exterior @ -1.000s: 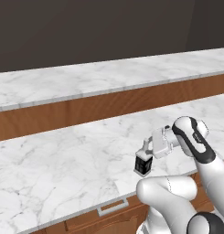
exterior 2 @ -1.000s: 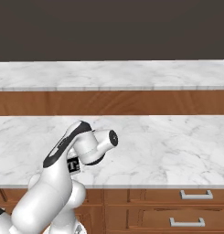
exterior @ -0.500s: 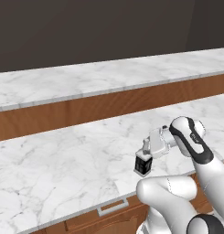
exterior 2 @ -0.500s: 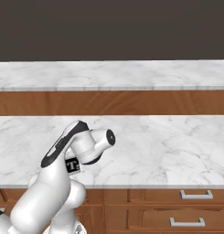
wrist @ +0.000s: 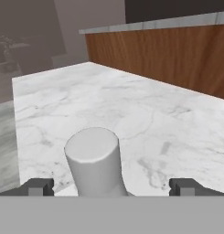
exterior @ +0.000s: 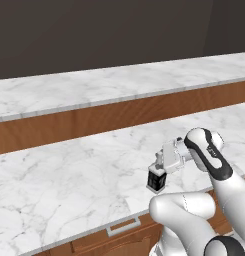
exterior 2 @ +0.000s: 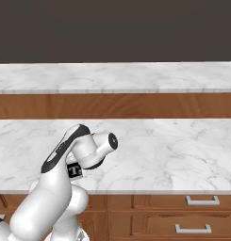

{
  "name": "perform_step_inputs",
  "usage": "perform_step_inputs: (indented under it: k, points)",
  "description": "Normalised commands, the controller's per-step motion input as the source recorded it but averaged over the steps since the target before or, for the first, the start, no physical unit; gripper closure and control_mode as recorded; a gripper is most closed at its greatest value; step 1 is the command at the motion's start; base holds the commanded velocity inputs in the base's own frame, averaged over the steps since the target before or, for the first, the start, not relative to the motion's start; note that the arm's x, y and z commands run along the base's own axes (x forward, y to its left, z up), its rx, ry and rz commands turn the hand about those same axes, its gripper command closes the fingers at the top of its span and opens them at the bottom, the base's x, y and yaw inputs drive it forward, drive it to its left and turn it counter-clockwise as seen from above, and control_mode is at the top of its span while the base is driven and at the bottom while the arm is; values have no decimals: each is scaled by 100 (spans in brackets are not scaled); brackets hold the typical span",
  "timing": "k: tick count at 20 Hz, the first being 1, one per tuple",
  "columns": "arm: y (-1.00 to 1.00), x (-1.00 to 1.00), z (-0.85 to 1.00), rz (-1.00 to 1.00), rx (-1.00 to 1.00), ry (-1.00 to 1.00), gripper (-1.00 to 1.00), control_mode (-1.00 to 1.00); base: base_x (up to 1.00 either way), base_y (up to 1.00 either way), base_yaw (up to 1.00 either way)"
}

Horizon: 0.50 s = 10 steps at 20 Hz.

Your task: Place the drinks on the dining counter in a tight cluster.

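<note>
Hand view: gripper (wrist: 111,187) spread wide — a grey cap (wrist: 92,157) between its fingertips, ungripped.

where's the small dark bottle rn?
The small dark bottle stands near the front edge of the lower marble counter in the left base view, directly under the open gripper.

No brand or number can be read anywhere, only a letter 'T' on the small dark bottle. The small dark bottle (exterior: 156,178) carries white lettering. Its other marks are too blurred to make out.
</note>
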Motion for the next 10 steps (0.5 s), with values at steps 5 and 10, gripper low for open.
perform_step_inputs:
  k: [5, 10]
  points:
    - [0, 0, 0, 0, 0, 0, 100, -100, 0, 0, 0]
    - [0, 0, 0, 0, 0, 0, 100, -100, 0, 0, 0]
